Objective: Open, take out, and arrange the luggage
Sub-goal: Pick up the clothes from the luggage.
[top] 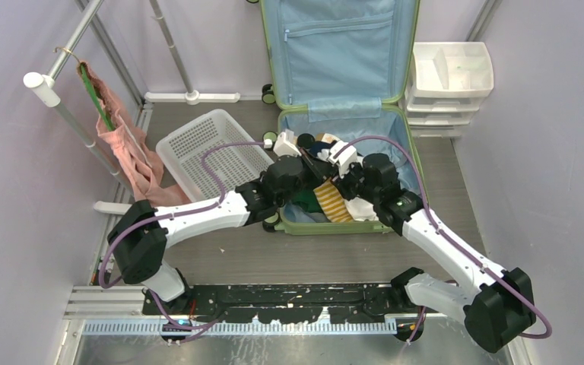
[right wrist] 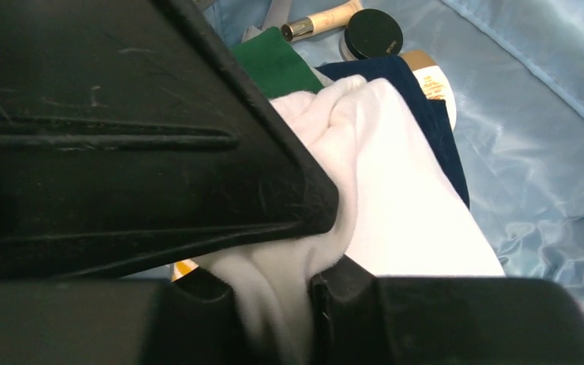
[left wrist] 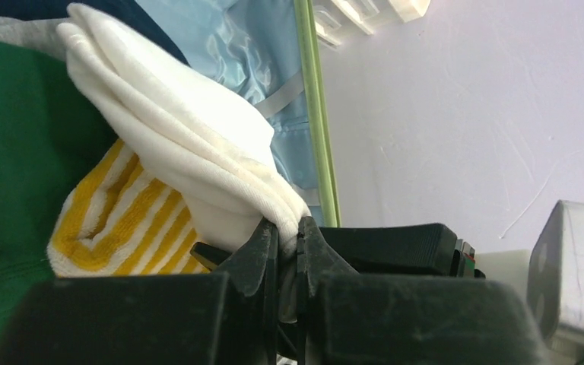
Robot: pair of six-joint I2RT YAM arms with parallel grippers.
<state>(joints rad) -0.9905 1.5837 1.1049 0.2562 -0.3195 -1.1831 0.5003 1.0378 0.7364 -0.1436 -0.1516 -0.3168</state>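
Observation:
The light-green luggage (top: 417, 163) lies open, its blue-lined lid (top: 342, 46) leaning against the back wall. Its base holds clothes: a yellow-striped towel (top: 333, 201), a green garment (left wrist: 15, 152), a navy garment (right wrist: 426, 114) and a folded white cloth (left wrist: 182, 129). Both grippers meet over the base. My left gripper (left wrist: 287, 232) is shut on an edge of the white cloth. My right gripper (right wrist: 274, 293) has a fold of the same white cloth (right wrist: 403, 205) pinched between its fingers. The left arm's black body fills the upper left of the right wrist view.
A white mesh basket (top: 209, 148) lies left of the luggage. A white drawer unit (top: 449, 84) stands at the back right. A pink garment (top: 125, 141) hangs from a rack at the left. A round black lid (right wrist: 372, 32) and a small tube (right wrist: 323, 19) lie in the luggage.

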